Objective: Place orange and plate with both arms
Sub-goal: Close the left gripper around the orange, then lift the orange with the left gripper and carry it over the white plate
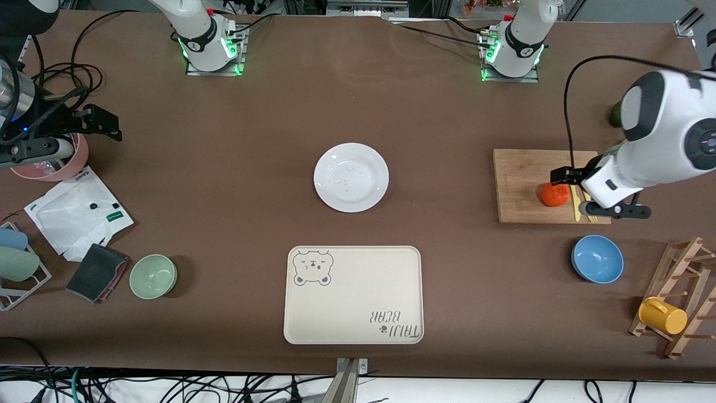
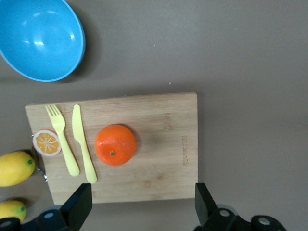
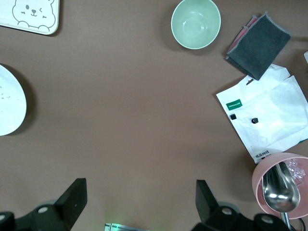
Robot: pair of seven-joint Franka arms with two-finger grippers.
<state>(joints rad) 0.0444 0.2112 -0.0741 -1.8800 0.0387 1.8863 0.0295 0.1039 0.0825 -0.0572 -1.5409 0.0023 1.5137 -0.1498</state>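
The orange (image 1: 554,194) sits on a wooden cutting board (image 1: 523,184) toward the left arm's end of the table. My left gripper (image 1: 596,194) hangs open and empty over the board's edge beside the orange. In the left wrist view the orange (image 2: 115,144) lies on the board, apart from the open gripper (image 2: 142,207). The white plate (image 1: 351,177) lies at mid-table, empty but for specks; its rim shows in the right wrist view (image 3: 7,106). My right gripper (image 1: 67,134) is open and empty, high over the right arm's end, and shows in the right wrist view (image 3: 139,204).
A yellow knife (image 2: 84,144), fork (image 2: 61,139), orange slice (image 2: 47,143) and lemons (image 2: 14,168) lie by the orange. A blue bowl (image 1: 597,258), bear-print tray (image 1: 358,291), green bowl (image 1: 153,276), pink bowl (image 1: 56,168), white bag (image 1: 72,215) and mug rack (image 1: 679,302) stand around.
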